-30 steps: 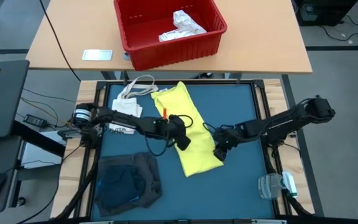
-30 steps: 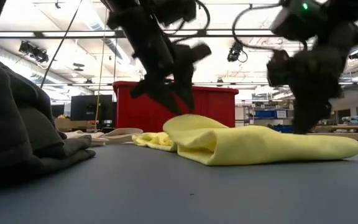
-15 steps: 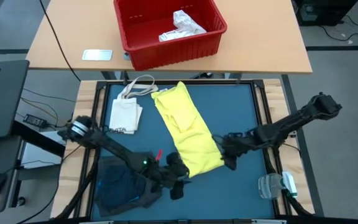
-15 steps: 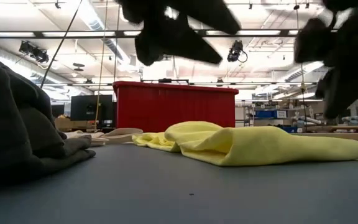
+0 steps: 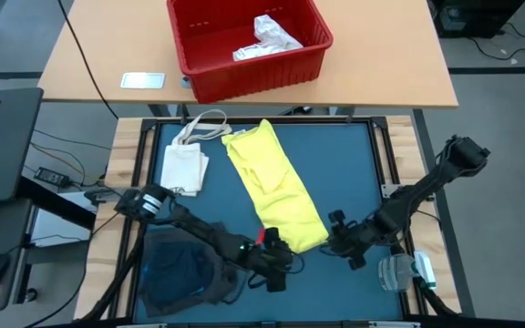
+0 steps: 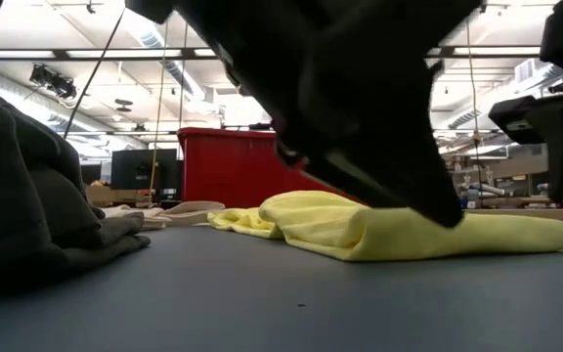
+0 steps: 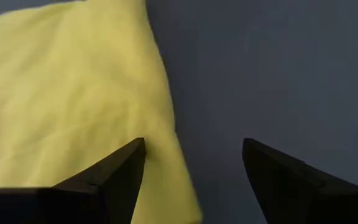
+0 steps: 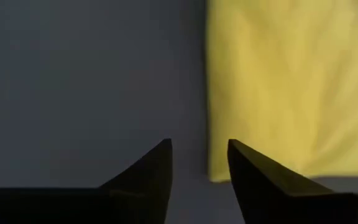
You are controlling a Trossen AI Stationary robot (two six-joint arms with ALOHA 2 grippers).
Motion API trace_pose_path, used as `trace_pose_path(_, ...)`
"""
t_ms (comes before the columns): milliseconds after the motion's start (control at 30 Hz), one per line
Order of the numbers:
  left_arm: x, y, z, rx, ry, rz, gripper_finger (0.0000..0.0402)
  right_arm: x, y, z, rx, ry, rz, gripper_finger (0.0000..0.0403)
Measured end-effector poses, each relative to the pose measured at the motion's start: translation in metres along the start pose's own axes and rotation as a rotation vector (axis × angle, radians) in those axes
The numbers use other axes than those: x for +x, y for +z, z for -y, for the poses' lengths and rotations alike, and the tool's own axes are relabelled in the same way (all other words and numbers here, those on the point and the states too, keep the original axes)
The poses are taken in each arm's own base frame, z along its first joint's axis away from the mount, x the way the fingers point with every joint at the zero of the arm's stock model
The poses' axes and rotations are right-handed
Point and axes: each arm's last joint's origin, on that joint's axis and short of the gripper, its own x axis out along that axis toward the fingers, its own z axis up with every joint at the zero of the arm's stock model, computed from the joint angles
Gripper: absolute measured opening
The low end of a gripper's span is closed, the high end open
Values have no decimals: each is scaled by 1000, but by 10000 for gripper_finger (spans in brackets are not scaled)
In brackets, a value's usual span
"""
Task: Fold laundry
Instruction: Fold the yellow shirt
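Now your left gripper [image 5: 276, 264] and right gripper [image 5: 335, 239], both parted and empty, flank the yellow garment's [image 5: 276, 187] near end, apparently to pinch its corners for folding.

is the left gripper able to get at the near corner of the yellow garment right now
Probably yes: the left gripper is open at the yellow garment's near corner, with only bare mat beside it and nothing in between.

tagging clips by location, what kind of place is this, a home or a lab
Most likely a robotics lab or workshop, not a home: the low view shows an open industrial ceiling with strip lights, shelving behind the red bin, and cables beside the framed work table.
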Motion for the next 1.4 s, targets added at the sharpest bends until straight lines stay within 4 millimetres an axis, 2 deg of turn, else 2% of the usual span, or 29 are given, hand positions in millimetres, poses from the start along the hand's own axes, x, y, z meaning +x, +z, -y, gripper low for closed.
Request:
trace_pose_path(133,7,2,-6,20,23,-65,274,9,0,2,-15,-38,-19,194)
trace_pose_path(200,10,-6,-10,11,48,-128,267,17,0,5,-11,-64,-37,207)
trace_pose_path(300,14,-10,-14,-51,68,-151,231,31,-3,8,-14,-93,-84,213)
trace_pose_path(400,15,-10,-17,-86,58,-170,165,41,-2,9,48,-94,-108,191)
trace_pose_path(500,15,-7,-15,-109,-2,-186,84,43,3,9,192,-65,-129,124)
trace_pose_path(567,12,-1,-9,-123,-108,-218,31,38,10,9,280,-15,-136,54)
trace_pose_path(633,5,6,2,-138,-232,-261,14,27,20,2,295,123,-123,20)
trace_pose_path(767,-18,28,29,-151,-381,-261,11,-7,50,-8,397,373,-37,22)
trace_pose_path(933,-58,59,44,-169,-364,-312,9,-45,74,-5,463,462,73,12)
trace_pose_path(1033,-79,66,38,-200,-237,-390,8,-50,80,14,517,424,115,12)
trace_pose_path(1167,-95,66,17,-175,-17,-504,8,-38,82,53,577,347,129,12)
trace_pose_path(1267,-93,61,-9,-137,143,-606,7,-21,77,85,614,282,98,12)
trace_pose_path(1400,-69,57,-50,-123,222,-688,7,-5,68,129,667,269,96,12)
